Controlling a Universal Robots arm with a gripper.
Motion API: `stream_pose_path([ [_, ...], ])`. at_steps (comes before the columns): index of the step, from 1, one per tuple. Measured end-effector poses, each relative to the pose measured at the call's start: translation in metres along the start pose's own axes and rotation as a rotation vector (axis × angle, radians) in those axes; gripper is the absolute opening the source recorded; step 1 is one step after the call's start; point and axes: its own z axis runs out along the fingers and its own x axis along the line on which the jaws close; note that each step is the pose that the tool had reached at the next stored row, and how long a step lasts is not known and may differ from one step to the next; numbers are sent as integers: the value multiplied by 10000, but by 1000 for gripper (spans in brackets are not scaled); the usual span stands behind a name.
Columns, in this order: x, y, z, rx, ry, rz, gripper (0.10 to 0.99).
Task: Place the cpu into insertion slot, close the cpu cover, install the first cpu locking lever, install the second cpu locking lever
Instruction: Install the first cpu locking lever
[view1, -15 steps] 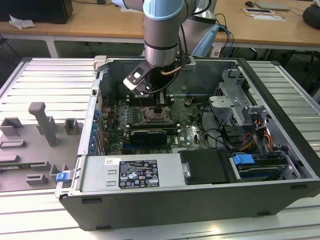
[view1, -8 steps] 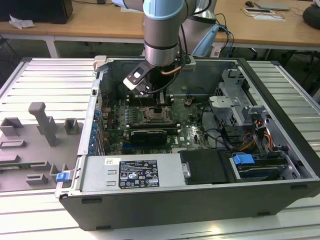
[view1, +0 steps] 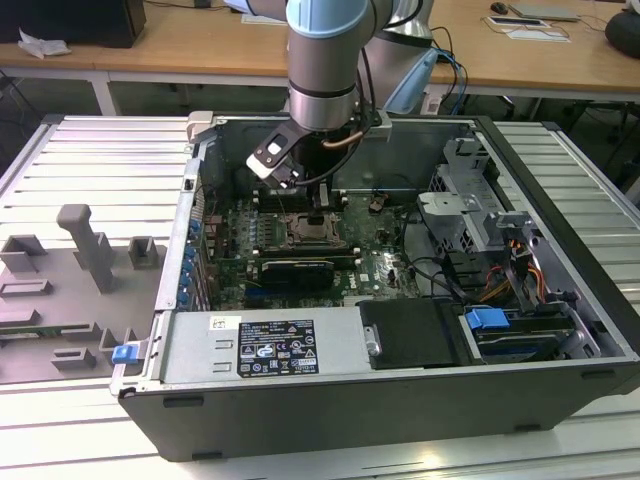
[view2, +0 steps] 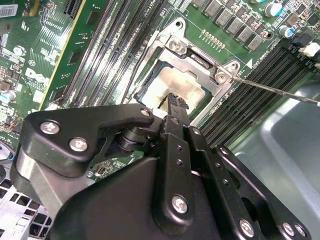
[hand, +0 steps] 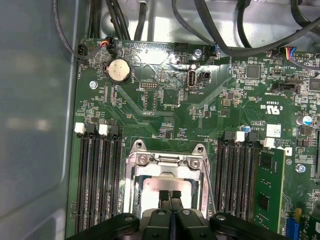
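The cpu lies flat in the insertion slot, its pale silvery top showing through the cut-out of the cpu cover, which lies down over it. My gripper hangs straight over the socket with its two fingertips pressed together, shut and holding nothing, their tips at or just above the chip's top. A thin wire locking lever juts out sideways from the socket corner, not latched down. Another thin lever runs along the socket's side.
Long black memory slots flank the socket on both sides. A long black card lies nearer the camera, beside the silver power supply. Cables loop near the case wall. A drive cage stands at the exterior view's right.
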Motion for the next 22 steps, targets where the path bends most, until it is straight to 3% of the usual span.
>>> stream_pose_path([
  [22, 1, 2, -60, 0, 0, 3, 106],
])
